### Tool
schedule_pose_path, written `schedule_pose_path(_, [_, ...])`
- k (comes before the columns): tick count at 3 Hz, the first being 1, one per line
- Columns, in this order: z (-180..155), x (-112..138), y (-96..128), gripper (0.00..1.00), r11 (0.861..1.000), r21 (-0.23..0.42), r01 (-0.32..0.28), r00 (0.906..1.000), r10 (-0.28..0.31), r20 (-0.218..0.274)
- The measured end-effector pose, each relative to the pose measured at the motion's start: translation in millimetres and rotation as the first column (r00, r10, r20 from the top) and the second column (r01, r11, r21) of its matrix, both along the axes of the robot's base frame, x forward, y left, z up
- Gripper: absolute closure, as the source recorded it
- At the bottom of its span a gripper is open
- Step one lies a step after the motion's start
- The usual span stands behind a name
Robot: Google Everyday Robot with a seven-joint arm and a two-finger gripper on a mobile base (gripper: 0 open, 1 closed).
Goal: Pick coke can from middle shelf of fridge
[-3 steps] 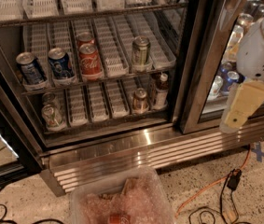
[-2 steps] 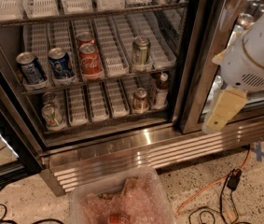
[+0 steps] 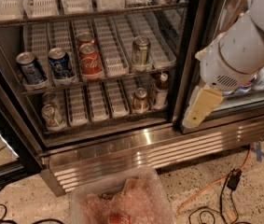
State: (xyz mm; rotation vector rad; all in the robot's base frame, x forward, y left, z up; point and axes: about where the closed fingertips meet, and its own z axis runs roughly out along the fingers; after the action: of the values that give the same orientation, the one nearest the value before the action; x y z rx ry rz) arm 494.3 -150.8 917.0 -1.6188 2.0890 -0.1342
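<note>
The coke can stands upright at the front of a white ribbed lane on the middle shelf of the open fridge. A second red can stands right behind it. My gripper, cream-coloured under the white arm, hangs in front of the black door post. It is to the right of the can, lower than it and outside the shelf. It holds nothing that I can see.
Two blue Pepsi cans stand left of the coke can, a green-gold can to its right. The lower shelf holds cans and a bottle. A clear plastic bin and cables lie on the floor.
The arm and gripper have moved left, from the right-hand glass door towards the door post by the open fridge. The cans have not moved.
</note>
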Motion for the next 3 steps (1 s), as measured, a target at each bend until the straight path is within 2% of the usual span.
schedule_pose_path(1, [2, -1, -1, 0.00, 1.000, 0.008, 0.009, 0.9999, -0.009, 0.006])
schedule_pose_path(2, [1, 12, 13, 0.00, 0.996, 0.083, 0.045, 0.9986, -0.047, 0.024])
schedule_pose_path(3, [-7, 37, 40, 0.00, 0.976, 0.200, 0.088, 0.9943, -0.099, 0.041])
